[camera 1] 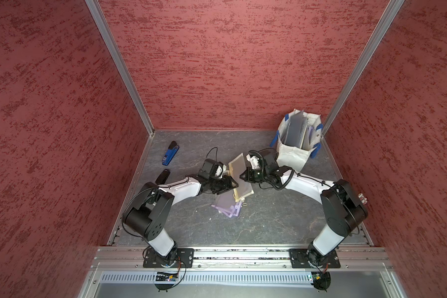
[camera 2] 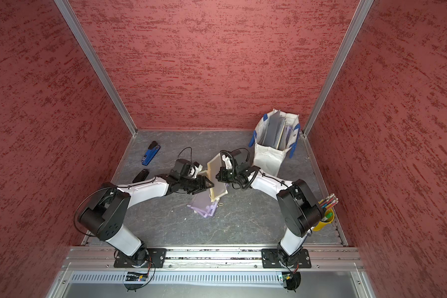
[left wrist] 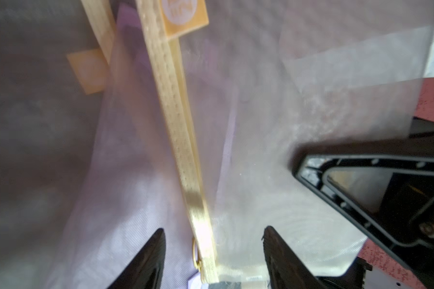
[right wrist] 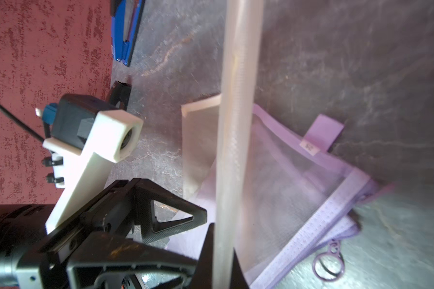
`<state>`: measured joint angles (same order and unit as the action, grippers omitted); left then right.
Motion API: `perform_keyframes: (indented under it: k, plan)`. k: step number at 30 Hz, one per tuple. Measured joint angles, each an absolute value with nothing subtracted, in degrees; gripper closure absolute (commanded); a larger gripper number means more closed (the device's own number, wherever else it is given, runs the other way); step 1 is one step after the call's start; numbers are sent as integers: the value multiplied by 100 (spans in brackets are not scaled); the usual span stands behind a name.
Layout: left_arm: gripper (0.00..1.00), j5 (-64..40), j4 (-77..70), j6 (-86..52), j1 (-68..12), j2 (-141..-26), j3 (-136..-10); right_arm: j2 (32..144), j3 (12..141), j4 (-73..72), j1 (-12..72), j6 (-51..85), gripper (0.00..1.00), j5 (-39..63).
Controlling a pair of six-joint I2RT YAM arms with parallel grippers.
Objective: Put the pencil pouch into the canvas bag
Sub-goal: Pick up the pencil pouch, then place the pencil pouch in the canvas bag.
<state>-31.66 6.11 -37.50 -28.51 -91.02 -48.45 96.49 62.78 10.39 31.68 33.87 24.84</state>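
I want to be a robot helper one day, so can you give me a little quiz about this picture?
1. True or false: the yellow pouch is already inside the canvas bag.
2. The lower pouch is: A purple, B green, C red.
3. Fill in: the right gripper is ____ on the yellow pouch's edge.

Key: 1 false; 2 A; 3 shut.
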Motion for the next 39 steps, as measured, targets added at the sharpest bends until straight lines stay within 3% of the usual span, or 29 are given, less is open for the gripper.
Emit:
perform_keyframes:
  k: [10,25,39]
  plan:
    - [1,-2877,1505,-3328,-2591,-8051,-5308,9290,8141,2241,3033,2781,100,1863]
    - [1,-2759,2191,-2864,-3148,-8066,-6954,9773,10881,3929,744,1616,100,1212]
    - [0,-2718,2143,-2810,-3894,-9192,-7693,10241,11019,4014,311,1411,100,687]
